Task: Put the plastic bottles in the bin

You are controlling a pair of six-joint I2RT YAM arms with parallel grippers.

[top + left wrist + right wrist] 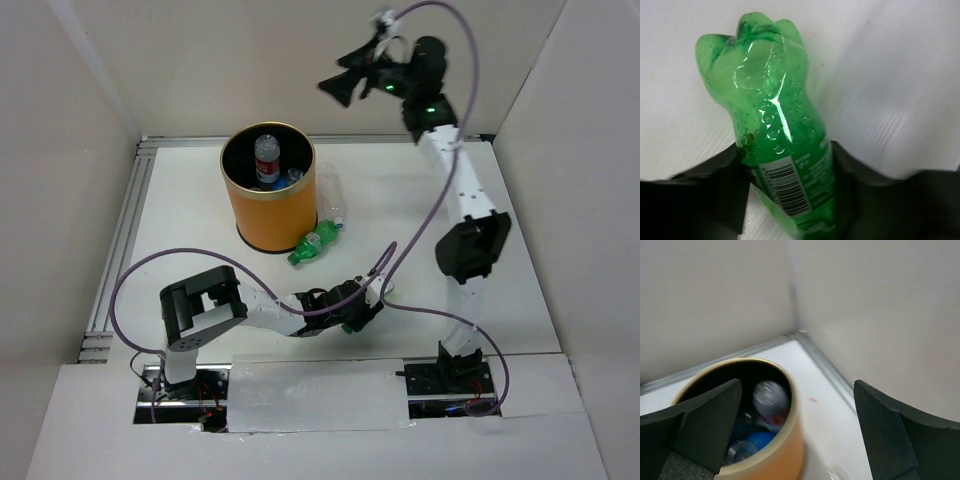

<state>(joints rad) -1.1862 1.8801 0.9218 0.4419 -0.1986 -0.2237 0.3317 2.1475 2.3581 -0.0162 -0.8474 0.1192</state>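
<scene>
The orange bin (272,218) stands at the back left of the table. It holds several bottles, among them one with a red and blue label (266,160). My left gripper (352,306) is low over the table, shut on a green labelled bottle (771,100) that lies between its fingers (715,185). A second green bottle (315,243) lies against the bin's base. A clear bottle (333,196) lies just right of the bin. My right gripper (347,86) is open and empty, high above the table to the right of the bin (780,460).
White walls close in the table on the left, back and right. A metal rail (120,240) runs along the left edge. A purple cable (400,300) loops over the table between the two arms.
</scene>
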